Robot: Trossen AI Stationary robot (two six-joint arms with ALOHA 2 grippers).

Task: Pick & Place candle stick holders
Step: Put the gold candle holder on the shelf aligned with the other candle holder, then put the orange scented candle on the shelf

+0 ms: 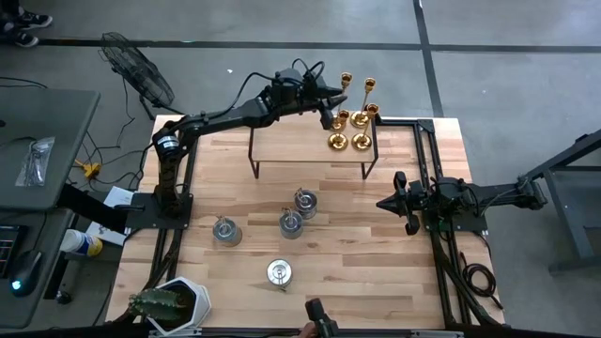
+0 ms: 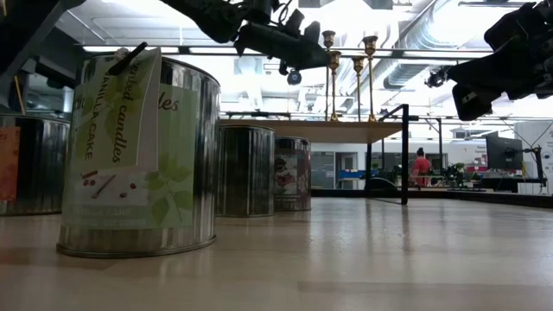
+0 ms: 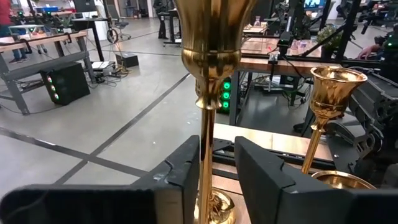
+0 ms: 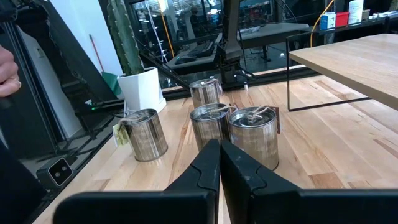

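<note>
Several gold candle stick holders [image 1: 352, 127] stand by their round bases on the far right of a raised wooden shelf [image 1: 282, 145]. My left gripper [image 3: 217, 149] reaches level to them, open, its fingers on either side of one candlestick's thin stem [image 3: 205, 143]. That candlestick's base [image 3: 214, 208] sits on the shelf, and a shorter one [image 3: 329, 93] stands beside it. Several squat silver tins [image 1: 291, 223] rest on the table's middle. My right gripper [image 1: 383, 202] waits shut at the table's right edge. My left gripper comes level from the table's left side, fingers across the upright stem. The stem [image 3: 204, 168] runs right along the inner face of one finger [image 3: 186, 180]; whether it touches I cannot tell. A clear gap separates it from the other finger [image 3: 261, 180].
The shelf stands on black legs [image 1: 254, 164] with free room under it. A cactus in a white pot [image 1: 169, 302] is at the near left corner. A person's hand [image 4: 6, 68] shows at the middle of the table's near edge. Bare tabletop lies at the near right.
</note>
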